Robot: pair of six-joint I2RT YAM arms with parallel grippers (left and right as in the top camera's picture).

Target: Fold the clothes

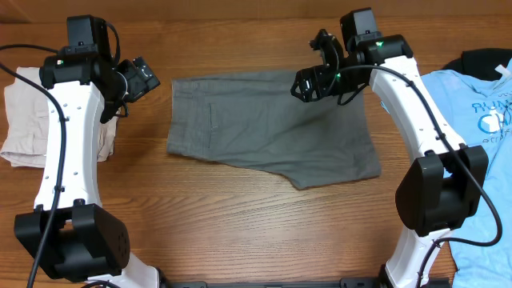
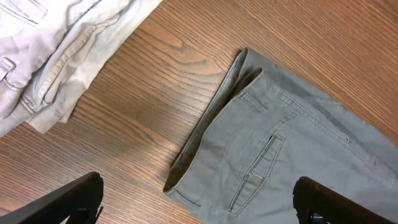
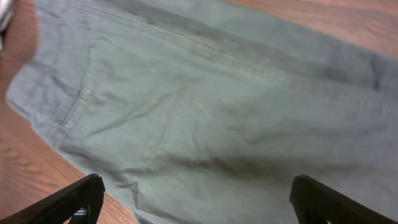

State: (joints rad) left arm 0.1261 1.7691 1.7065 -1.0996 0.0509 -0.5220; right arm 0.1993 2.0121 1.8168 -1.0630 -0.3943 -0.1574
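Shorts (image 1: 272, 132) flat beneath right tool (image 1: 309, 85), beside left tool (image 1: 149, 78)

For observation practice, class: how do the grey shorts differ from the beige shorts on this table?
The grey shorts are spread flat mid-table; the beige shorts sit folded up at the left edge. The grey shorts show nearly whole; the beige shorts are partly hidden by the left arm. Both rest on the table, unheld.

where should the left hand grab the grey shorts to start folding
Pinch the waistband at a corner of the grey shorts, coming from the side of the left hand. The shorts lie flat, but the waistband gapes open there, giving an edge to pinch.
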